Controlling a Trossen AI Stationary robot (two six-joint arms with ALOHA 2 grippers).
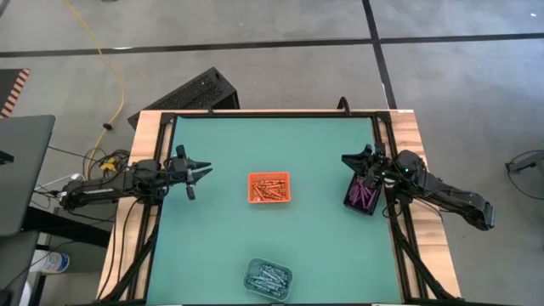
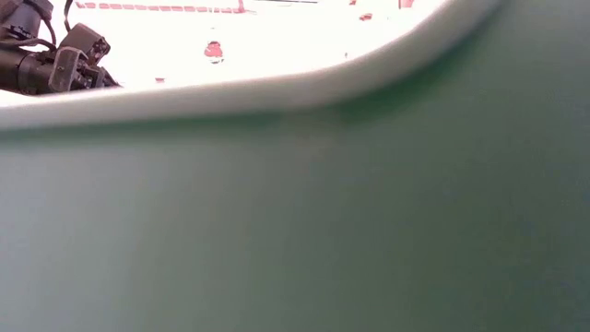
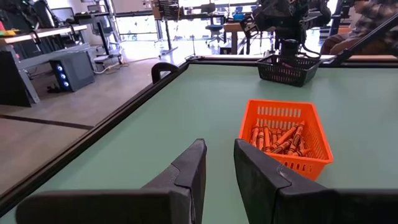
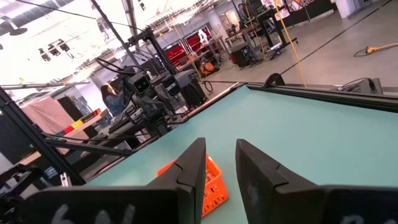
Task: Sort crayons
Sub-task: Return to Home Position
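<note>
Left gripper (image 1: 197, 172) hovering at the counter's (image 1: 255, 144) left edge, fingers (image 3: 193, 168) slightly parted, gripping nothing, right gripper (image 1: 353, 161) hanging beside the black tray (image 1: 347, 204), likewise parted and empty, crayons (image 1: 269, 189) lying in orange tray (image 1: 252, 177), black tray, clear tray (image 1: 251, 272).

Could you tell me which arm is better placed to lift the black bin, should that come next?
The right, I'd say. The right gripper hovers beside the black bin; the left gripper is far off, beyond the orange bin.
</note>
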